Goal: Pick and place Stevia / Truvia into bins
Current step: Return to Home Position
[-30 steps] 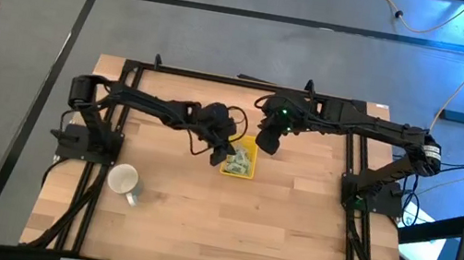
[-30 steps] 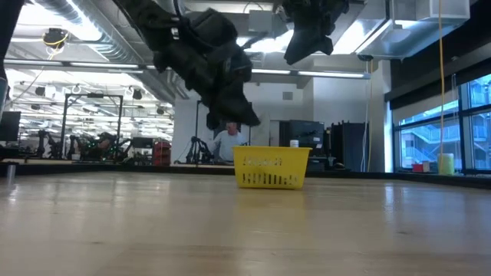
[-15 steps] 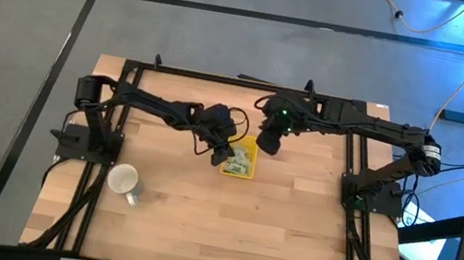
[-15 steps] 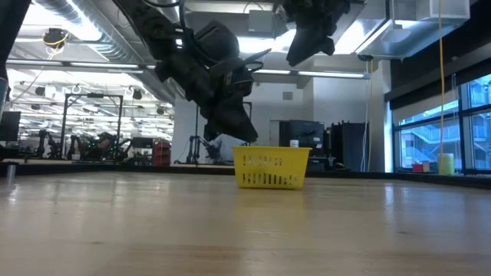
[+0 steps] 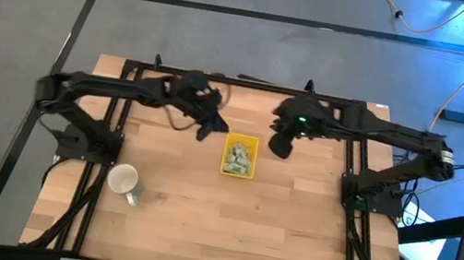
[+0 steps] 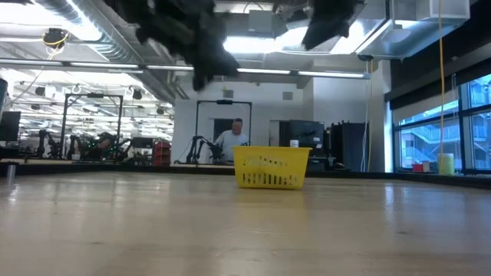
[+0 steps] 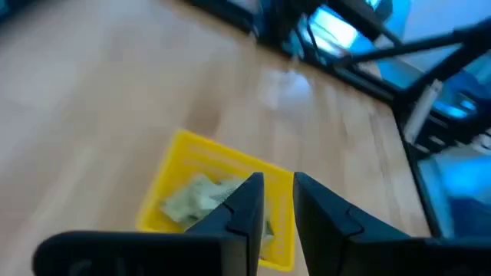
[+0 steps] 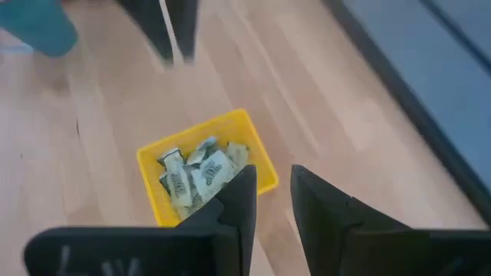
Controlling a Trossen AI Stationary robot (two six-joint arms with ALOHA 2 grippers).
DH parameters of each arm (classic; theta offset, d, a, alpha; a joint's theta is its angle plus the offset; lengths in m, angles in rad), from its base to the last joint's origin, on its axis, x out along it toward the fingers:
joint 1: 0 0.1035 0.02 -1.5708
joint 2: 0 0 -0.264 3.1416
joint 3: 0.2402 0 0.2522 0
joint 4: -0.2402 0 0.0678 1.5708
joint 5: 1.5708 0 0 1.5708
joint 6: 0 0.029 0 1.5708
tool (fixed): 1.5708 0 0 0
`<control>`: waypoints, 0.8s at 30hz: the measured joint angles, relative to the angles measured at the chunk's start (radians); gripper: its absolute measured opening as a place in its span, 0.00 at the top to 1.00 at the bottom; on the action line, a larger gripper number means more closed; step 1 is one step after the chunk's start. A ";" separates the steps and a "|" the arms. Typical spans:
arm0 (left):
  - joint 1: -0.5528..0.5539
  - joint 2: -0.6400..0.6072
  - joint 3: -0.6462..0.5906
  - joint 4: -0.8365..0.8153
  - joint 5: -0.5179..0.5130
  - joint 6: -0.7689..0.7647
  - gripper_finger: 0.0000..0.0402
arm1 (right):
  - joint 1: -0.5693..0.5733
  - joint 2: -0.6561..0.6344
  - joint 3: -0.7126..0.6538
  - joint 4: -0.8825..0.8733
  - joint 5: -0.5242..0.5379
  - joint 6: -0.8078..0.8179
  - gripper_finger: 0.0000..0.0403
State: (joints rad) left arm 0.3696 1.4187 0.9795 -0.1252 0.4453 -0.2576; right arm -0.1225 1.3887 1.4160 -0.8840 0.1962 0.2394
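The yellow tray sits on the table's middle, toward the far side, with a heap of pale green and white Stevia packets lying inside it. No packet shows on the bare wood. My left gripper hovers just off the tray's far-left corner, empty, with a narrow gap between its fingers. My right gripper hangs off the tray's far-right corner, also empty and narrowly open. Both wrist views look down on the tray and the packets.
A white mug stands upright near the table's left, well clear of the tray. In the low view the tray stands alone on the wood, both arms high above it, and a person stands in the room behind.
My left gripper has drawn back from over the tray's left side, rising and moving toward the table's far-left, and the arm has folded back along the far edge. My right gripper has shifted a little toward the right. The tray and its packets have stayed put.
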 joint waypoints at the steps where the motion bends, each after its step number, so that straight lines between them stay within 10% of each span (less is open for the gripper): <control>1: 0.005 -0.047 -0.011 -0.008 -0.027 0.015 0.84 | 0.007 -0.032 -0.022 0.011 0.016 0.003 0.78; 24: 0.013 -0.907 -0.471 0.063 -0.363 0.020 0.85 | 0.029 -0.717 -0.801 0.616 -0.069 0.092 0.78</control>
State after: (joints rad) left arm 0.3824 0.5120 0.5086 -0.0618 0.0825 -0.2380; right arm -0.0940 0.6719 0.6151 -0.2681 0.1273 0.3315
